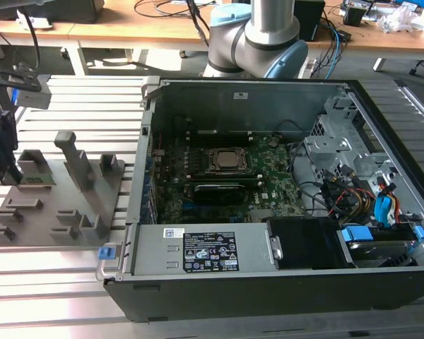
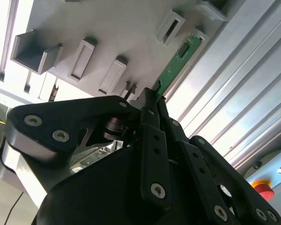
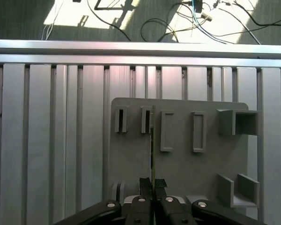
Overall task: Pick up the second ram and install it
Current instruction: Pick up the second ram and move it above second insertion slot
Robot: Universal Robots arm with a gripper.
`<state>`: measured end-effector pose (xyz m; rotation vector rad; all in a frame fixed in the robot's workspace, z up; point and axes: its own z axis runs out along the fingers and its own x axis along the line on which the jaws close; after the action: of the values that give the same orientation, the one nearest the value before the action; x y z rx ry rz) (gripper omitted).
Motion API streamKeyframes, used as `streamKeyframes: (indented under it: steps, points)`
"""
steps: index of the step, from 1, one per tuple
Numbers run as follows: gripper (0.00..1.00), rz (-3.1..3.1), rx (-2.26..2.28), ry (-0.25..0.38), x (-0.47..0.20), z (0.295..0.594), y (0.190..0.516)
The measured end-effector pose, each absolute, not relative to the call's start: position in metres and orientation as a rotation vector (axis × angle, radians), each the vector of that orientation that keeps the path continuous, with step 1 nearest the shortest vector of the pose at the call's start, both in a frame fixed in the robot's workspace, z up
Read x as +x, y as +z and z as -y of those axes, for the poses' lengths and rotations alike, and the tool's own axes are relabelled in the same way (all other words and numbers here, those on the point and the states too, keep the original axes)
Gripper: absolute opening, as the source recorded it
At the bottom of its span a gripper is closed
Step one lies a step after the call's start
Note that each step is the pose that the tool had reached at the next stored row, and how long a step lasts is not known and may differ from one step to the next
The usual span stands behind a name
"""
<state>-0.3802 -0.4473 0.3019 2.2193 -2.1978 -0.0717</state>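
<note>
In the exterior view my claw [image 1: 14, 175] hangs over the grey tray [image 1: 92, 219], which lies on the slatted worktop [image 1: 71, 296] toward the exterior view's left edge, beside the open computer case [image 1: 268, 282]. A thin greenish strip just beside my fingertips looks like the second ram [image 1: 41, 181], near the tray's edge farthest from the case. In the second wrist view my claw [image 2: 153, 96] is closed on one end of the second ram [image 2: 175, 63], which runs away from me along the tray [image 2: 107, 33]. In the first wrist view my claw [image 3: 152, 183] pinches the second ram [image 3: 152, 150], which stands on edge as a thin line between two slotted blocks on the tray [image 3: 187, 173]. I judge the stick light and stiff but fragile. The flat faces near one end are the place to hold it, clear of the contact edge, since a crooked grip would twist it.
</note>
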Motion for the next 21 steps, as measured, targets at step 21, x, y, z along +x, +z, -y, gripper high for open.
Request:
streamKeyframes:
  steps: [21]
  points:
    - [0.14, 2.198, 2.219, -0.072, -0.380, 0.447, 0.356]
